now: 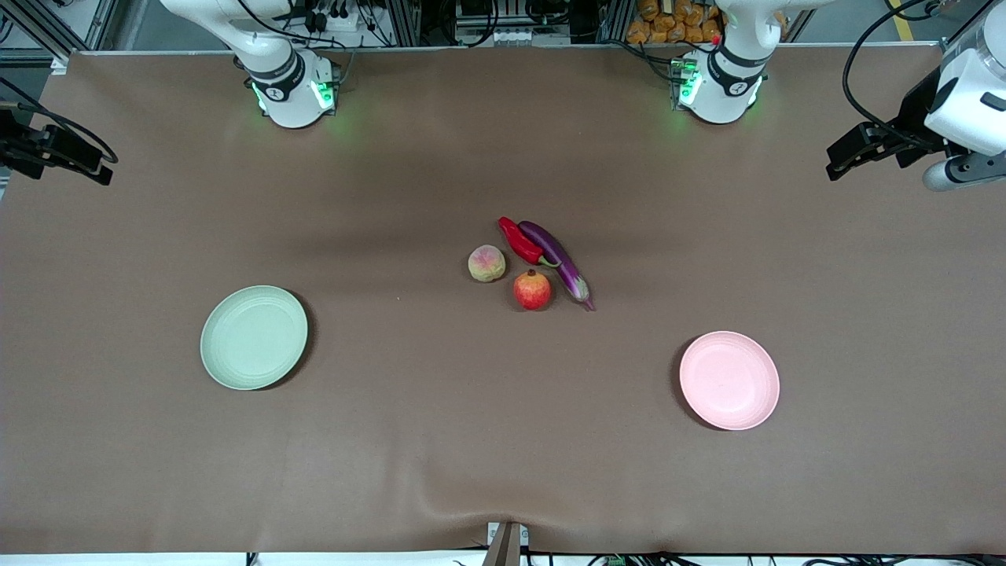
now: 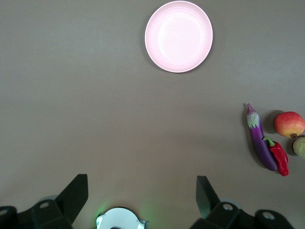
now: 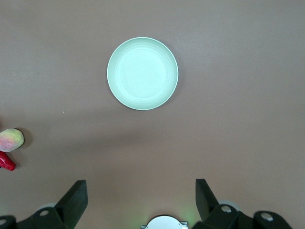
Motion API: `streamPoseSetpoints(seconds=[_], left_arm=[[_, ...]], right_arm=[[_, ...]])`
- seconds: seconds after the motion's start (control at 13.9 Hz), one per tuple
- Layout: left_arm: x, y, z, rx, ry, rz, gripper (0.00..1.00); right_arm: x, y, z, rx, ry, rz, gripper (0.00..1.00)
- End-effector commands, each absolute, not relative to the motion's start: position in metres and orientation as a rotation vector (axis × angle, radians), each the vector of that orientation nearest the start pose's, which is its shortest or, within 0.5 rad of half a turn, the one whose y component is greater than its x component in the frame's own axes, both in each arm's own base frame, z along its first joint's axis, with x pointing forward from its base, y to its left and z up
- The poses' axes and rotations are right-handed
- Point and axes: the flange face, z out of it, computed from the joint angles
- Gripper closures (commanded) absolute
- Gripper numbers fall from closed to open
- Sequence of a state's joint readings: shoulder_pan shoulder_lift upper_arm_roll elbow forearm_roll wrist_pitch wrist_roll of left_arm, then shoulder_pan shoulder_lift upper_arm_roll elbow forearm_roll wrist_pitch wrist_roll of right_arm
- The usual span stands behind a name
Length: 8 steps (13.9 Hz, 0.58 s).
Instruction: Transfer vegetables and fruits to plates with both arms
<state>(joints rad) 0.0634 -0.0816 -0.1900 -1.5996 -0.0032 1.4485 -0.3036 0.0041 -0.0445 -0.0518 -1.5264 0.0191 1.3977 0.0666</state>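
Front view had all the produce bunched up just above the middle of the frame on the brown table cover: the purple eggplant lay on a diagonal with the red pepper tucked right against it, the peach sat beside the pepper toward the right arm's end of the table, and the pomegranate sat a bit nearer the camera, just beside the eggplant. Both plates were bare and well apart from the pile, the green plate in the lower left of the frame and the pink plate in the lower right, both nearer the camera than the fruit. Neither arm was doing anything, both were just waiting up high. The left gripper hung at the bottom of its wrist picture with its fingers spread wide and nothing between them, pink plate at the top centre of that frame and the eggplant, pepper, pomegranate and a sliver of peach at the right edge. Same deal for the right gripper, fingers wide apart and empty, with the green plate above centre in its frame and the peach plus a bit of pepper peeking in at the left edge.
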Motion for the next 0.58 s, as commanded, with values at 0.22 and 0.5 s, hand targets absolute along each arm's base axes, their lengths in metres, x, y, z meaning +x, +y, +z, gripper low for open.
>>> streamPoseSetpoints(seconds=[0.22,0.5], left_arm=[[0.5110,-0.0622,0.6521,-3.093,-0.264,0.120,0.00],[0.5112,-0.0633,0.6470,-3.094,-0.254,0.139,0.00]], right_arm=[[0.5215,-0.0197,0.6574,-3.098,0.185,0.115,0.00],[0.5203,-0.0239,0.6586,-3.098,0.197,0.118,0.00]])
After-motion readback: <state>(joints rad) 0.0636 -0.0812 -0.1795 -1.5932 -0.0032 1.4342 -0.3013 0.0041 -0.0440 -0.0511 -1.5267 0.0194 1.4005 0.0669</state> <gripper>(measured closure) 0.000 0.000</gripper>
